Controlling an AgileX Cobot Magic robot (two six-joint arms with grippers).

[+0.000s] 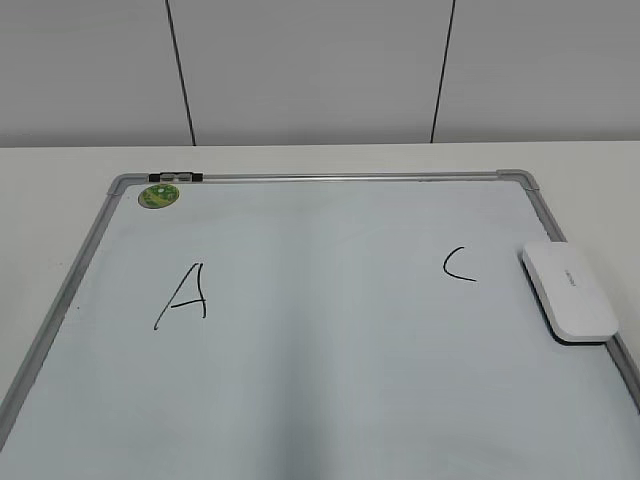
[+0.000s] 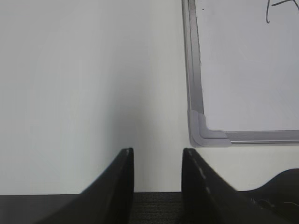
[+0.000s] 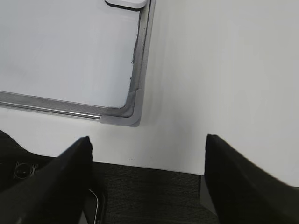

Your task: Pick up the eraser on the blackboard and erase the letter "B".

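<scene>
The blackboard (image 1: 320, 390) is a pale whiteboard with a grey frame, lying flat on the table. The white eraser (image 1: 568, 290) lies on its right edge, next to the black "C" (image 1: 458, 264). A black "A" (image 1: 185, 297) is at the left. No letter "B" shows; the board between "A" and "C" is blank. Neither gripper shows in the exterior view. My left gripper (image 2: 157, 151) is open and empty over the table's front edge, left of the board's near left corner (image 2: 208, 135). My right gripper (image 3: 148, 140) is wide open and empty, right of the near right corner (image 3: 126, 116). The eraser's end shows at the top of the right wrist view (image 3: 126, 3).
A round green magnet (image 1: 158, 194) sits at the board's far left corner, by a small black clip (image 1: 175, 177) on the frame. The white table (image 1: 60, 170) surrounds the board. A dark floor lies below the table's front edge (image 3: 149, 196).
</scene>
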